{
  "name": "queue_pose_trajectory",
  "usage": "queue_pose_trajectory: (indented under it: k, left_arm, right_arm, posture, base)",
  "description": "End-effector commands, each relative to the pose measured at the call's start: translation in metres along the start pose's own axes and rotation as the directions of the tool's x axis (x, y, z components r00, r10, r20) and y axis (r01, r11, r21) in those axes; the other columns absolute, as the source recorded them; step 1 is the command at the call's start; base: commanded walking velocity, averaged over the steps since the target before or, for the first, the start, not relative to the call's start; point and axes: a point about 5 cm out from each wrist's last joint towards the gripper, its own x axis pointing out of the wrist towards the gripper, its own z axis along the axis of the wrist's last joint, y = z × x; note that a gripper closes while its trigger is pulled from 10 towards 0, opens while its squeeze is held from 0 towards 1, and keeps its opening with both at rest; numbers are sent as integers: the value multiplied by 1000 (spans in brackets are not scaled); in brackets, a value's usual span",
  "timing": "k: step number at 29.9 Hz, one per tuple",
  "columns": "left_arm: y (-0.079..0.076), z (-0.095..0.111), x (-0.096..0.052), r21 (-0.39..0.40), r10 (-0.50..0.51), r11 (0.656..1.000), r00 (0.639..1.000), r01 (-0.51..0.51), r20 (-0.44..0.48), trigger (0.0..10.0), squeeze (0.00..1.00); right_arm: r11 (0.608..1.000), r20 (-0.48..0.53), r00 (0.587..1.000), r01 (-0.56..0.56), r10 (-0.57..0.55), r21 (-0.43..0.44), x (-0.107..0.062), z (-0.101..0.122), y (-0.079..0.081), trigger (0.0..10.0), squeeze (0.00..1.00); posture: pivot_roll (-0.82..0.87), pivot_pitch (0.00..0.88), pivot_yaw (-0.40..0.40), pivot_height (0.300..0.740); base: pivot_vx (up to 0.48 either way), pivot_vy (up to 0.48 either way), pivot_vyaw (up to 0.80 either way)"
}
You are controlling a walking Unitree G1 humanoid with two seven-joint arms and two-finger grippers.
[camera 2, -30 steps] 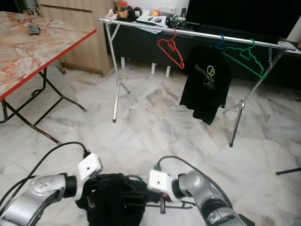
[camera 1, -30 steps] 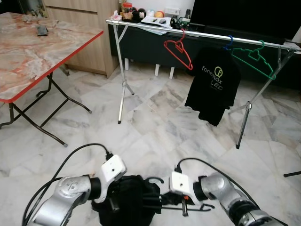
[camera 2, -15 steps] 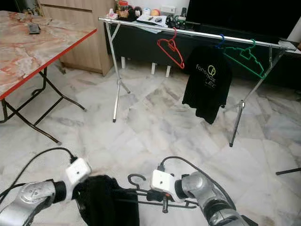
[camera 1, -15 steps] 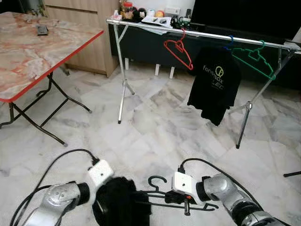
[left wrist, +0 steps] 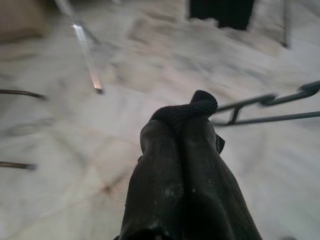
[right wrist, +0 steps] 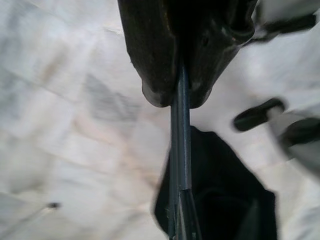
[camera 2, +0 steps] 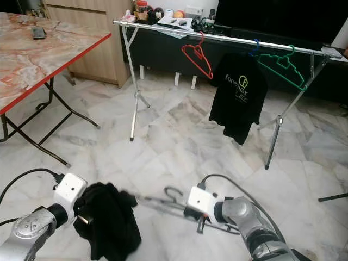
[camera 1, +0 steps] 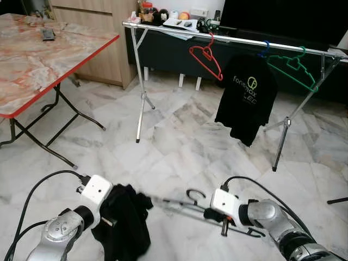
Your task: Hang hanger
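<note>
One dark plastic hanger (camera 1: 185,204) is low over the marble floor (camera 1: 179,141), held between the two arms. The right gripper (right wrist: 176,97) is clamped on its thin bar. The left gripper (left wrist: 181,130) is pressed together on a bunched black cloth garment (camera 1: 126,220), which hangs just beside the hanger's left end.

Beyond them stands one silver metal clothes rail (camera 1: 228,38) carrying three hangers: one red plastic hanger (camera 1: 206,57), one green plastic hanger (camera 1: 293,68) and one blue hanger hook (camera 1: 265,49) bearing a black T-shirt (camera 1: 247,98). Its print reads roughly "fonemax"; the smaller line under it is unreadable.

One red-edged marble-patterned folding surface (camera 1: 38,60) stands on the robot's left.
</note>
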Motion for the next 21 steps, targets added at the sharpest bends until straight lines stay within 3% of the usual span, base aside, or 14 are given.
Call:
queue_pose_trajectory:
  k: [1, 2, 3, 4, 5, 6, 10, 11, 12, 14, 17, 18, 19, 21]
  left_arm:
    - [8, 9, 1, -13, 83, 997, 995, -82, 60, 0, 0]
    - [10, 18, 1, -49, 152, 988, 982, -148, 111, 2000, 0]
    - [10, 18, 1, -49, 152, 988, 982, -148, 111, 2000, 0]
    - [8, 23, 1, -76, 175, 983, 975, -166, 139, 10000, 0]
    - [3, 30, 1, -109, 193, 978, 965, -175, 179, 10000, 0]
    - [3, 30, 1, -109, 193, 978, 965, -175, 179, 10000, 0]
    - [-4, 40, 0, -145, 229, 969, 943, -198, 240, 10000, 0]
    - [-5, 43, 0, -173, 251, 962, 933, -211, 258, 10000, 0]
    - [-5, 43, 0, -173, 251, 962, 933, -211, 258, 10000, 0]
    - [-6, 52, 0, -214, 288, 949, 914, -232, 287, 10000, 0]
    - [-9, 59, 1, -242, 292, 945, 905, -222, 309, 10000, 0]
    - [-9, 59, 1, -242, 292, 945, 905, -222, 309, 10000, 0]
    - [-11, 63, 1, -255, 286, 944, 903, -209, 319, 10000, 0]
    - [-14, 67, 0, -271, 283, 942, 901, -197, 328, 10000, 0]
  right_arm:
    - [995, 10, 996, 83, -83, 51, -5, -3, -7, 0, 0]
    - [973, 29, 983, 177, -184, 149, -5, -5, -11, 0, 0]
    - [973, 29, 983, 177, -184, 149, -5, -5, -11, 0, 0]
    - [948, 34, 969, 232, -245, 219, -4, -8, -9, 0, 0]
    - [893, 19, 939, 319, -342, 317, 0, -15, -5, 0, 0]
    - [893, 19, 939, 319, -342, 317, 0, -15, -5, 0, 0]
    - [767, -43, 883, 430, -468, 476, 10, -30, 15, 0, 0]
    - [709, -82, 866, 455, -493, 539, 14, -38, 26, 0, 0]
    - [709, -82, 866, 455, -493, 539, 14, -38, 26, 0, 0]
    - [611, -129, 844, 475, -521, 633, 21, -46, 44, 0, 0]
    - [523, -200, 814, 517, -545, 678, 22, -57, 57, 0, 0]
    - [523, -200, 814, 517, -545, 678, 22, -57, 57, 0, 0]
    - [399, -286, 781, 552, -555, 732, 21, -68, 66, 0, 0]
    - [342, -368, 761, 593, -535, 728, 19, -81, 78, 0, 0]
  posture:
    - [162, 103, -94, 740]
    - [157, 98, -96, 740]
    - [157, 98, -96, 740]
    - [155, 95, -96, 740]
    - [155, 91, -94, 740]
    - [155, 91, -94, 740]
    - [140, 81, -91, 740]
    - [141, 75, -89, 740]
    - [141, 75, -89, 740]
    - [142, 60, -84, 740]
    - [148, 52, -81, 740]
    - [148, 52, -81, 740]
    - [152, 42, -77, 740]
    - [161, 26, -69, 740]
  base:
    - [0, 0, 0]
    - [0, 0, 0]
    - [0, 0, 0]
    - [0, 0, 0]
    - [0, 0, 0]
    - [0, 0, 0]
    - [0, 0, 0]
    - [0, 0, 0]
    - [0, 0, 0]
    - [0, 0, 0]
    - [0, 0, 0]
    - [0, 0, 0]
    - [0, 0, 0]
    - [0, 0, 0]
